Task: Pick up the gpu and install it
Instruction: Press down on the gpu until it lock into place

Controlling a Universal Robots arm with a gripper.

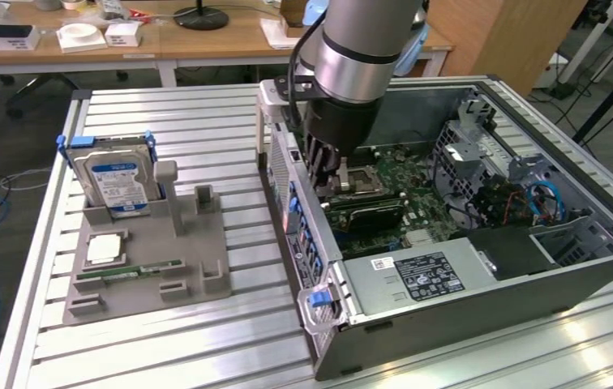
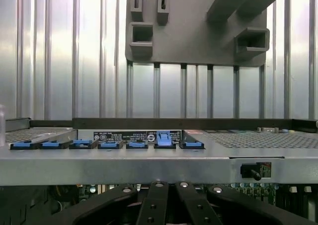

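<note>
My gripper (image 1: 334, 174) is lowered into the open computer case (image 1: 566, 275), close to its wall on the exterior view's left, above the motherboard (image 1: 399, 174). In the wrist view my fingers (image 2: 154, 205) are drawn close together; they hold nothing. The motherboard lies flat inside the case, below my gripper. On the slatted table (image 1: 177, 348) a grey fixture (image 1: 193, 251) holds 1 hard drive (image 1: 117, 182) upright and a memory stick (image 1: 128, 271).
</note>
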